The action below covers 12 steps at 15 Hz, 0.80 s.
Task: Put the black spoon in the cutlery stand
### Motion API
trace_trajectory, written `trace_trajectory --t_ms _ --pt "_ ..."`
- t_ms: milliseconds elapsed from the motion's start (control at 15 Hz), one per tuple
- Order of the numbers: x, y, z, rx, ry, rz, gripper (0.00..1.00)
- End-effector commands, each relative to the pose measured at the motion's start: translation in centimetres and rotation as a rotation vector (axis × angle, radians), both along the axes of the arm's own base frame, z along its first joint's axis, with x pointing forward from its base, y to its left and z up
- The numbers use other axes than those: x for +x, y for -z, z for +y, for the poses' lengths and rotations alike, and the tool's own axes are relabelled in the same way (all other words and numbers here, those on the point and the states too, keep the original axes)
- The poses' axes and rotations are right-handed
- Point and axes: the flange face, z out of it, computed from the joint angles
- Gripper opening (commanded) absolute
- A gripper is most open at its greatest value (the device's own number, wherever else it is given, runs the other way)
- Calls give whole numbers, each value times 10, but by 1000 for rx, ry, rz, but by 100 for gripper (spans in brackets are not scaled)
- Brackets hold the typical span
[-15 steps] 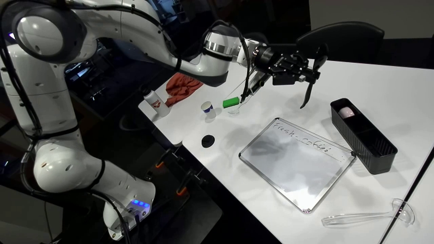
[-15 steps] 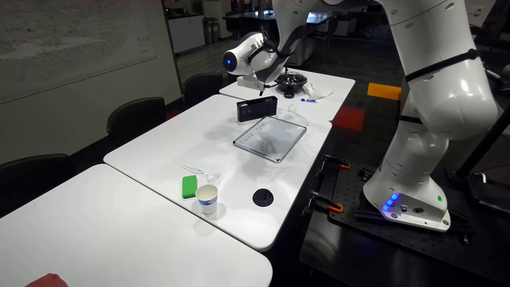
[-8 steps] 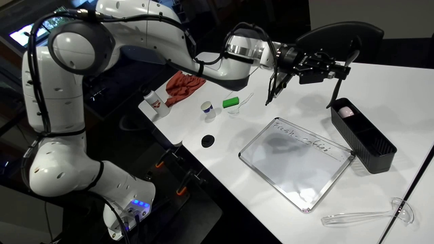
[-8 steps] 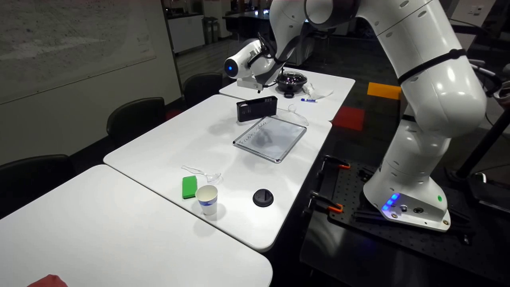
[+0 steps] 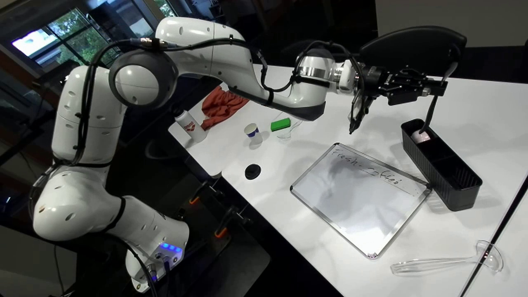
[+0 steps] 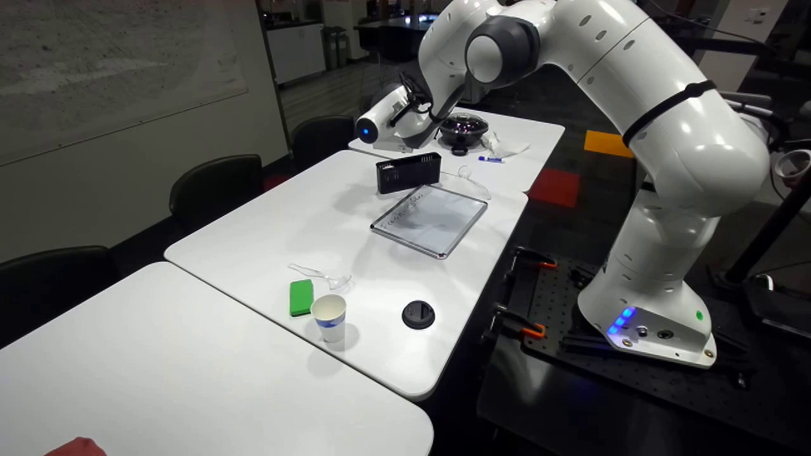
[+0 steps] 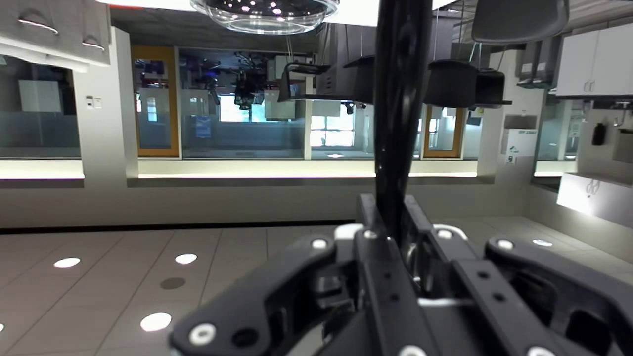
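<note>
End effector [image 7: 389, 217] gripping black spoon [image 5: 430, 113], white table [image 6: 266, 234] below, dark chairs [image 6: 218, 190], perhaps a wall whiteboard [image 6: 120, 69]

In the wrist view the top edge cuts off the black spoon [image 7: 400, 99] and a clear lid [image 7: 267, 16], and the bottom edge crops the gripper [image 7: 389, 202]; in an exterior view the arm [image 6: 687, 133] hides that gripper, the near wall of the cutlery stand [image 6: 408, 175] mostly hides its inside, and a red cloth [image 6: 77, 448] is cut by the bottom edge. In an exterior view the black spoon's upper end merges with the dark chair [image 5: 404, 51]; its lower tip partly covers a pink thing [image 5: 420, 138]; whether they touch is unclear.
</note>
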Motion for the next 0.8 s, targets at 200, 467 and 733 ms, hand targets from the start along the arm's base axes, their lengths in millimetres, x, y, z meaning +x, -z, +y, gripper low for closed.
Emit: trace_trajectory --t_ms 200,467,733 --pt "21 37 -12 -18 -37 13 4" --pt "20 59 -20 -22 -34 45 4" --pt "21 66 -29 -30 -26 81 4"
